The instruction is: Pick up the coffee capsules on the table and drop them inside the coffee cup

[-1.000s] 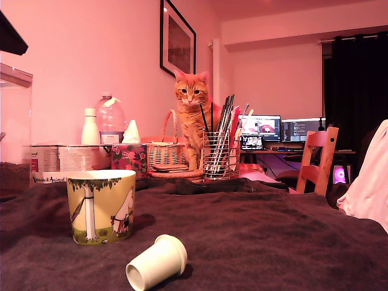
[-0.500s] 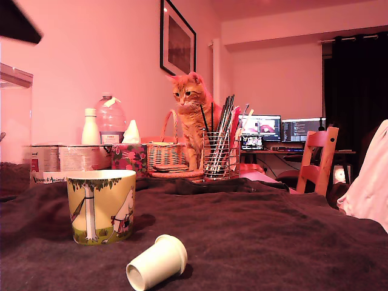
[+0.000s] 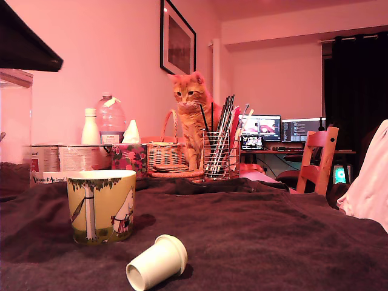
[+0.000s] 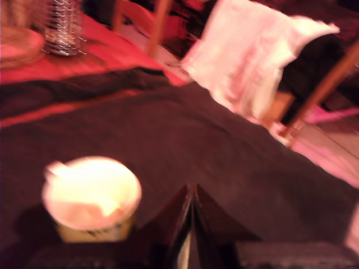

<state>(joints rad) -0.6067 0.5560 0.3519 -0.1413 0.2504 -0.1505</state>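
Note:
A cream-white coffee capsule (image 3: pixel 156 262) lies on its side on the dark brown table (image 3: pixel 260 236), near the front edge, wide rimmed end away from the camera. Just behind it, toward the exterior view's left, stands the yellow-green coffee cup (image 3: pixel 101 206) with its tree print. The blurred wrist view looks down into the coffee cup (image 4: pixel 92 196); its pale inside is too smeared to read. My gripper (image 4: pixel 194 188) hangs above the cloth beside the cup, its dark fingers pressed together with nothing between them. A dark part of the arm (image 3: pixel 24 45) shows at the exterior view's upper left. The capsule is mostly hidden behind the fingers in the wrist view.
Behind the cup stand a bottle (image 3: pixel 111 121), a tissue box (image 3: pixel 128 157), a wicker basket (image 3: pixel 167 154) and a wire pen holder (image 3: pixel 217 154), with an orange cat (image 3: pixel 193 115) among them. A wooden chair (image 3: pixel 318 160) and white cloth (image 3: pixel 370 182) are at the exterior view's right.
The dark arm part has moved further into the exterior view from the upper left, lower and more to the right. The cat turned its head. Cup and capsule have not moved.

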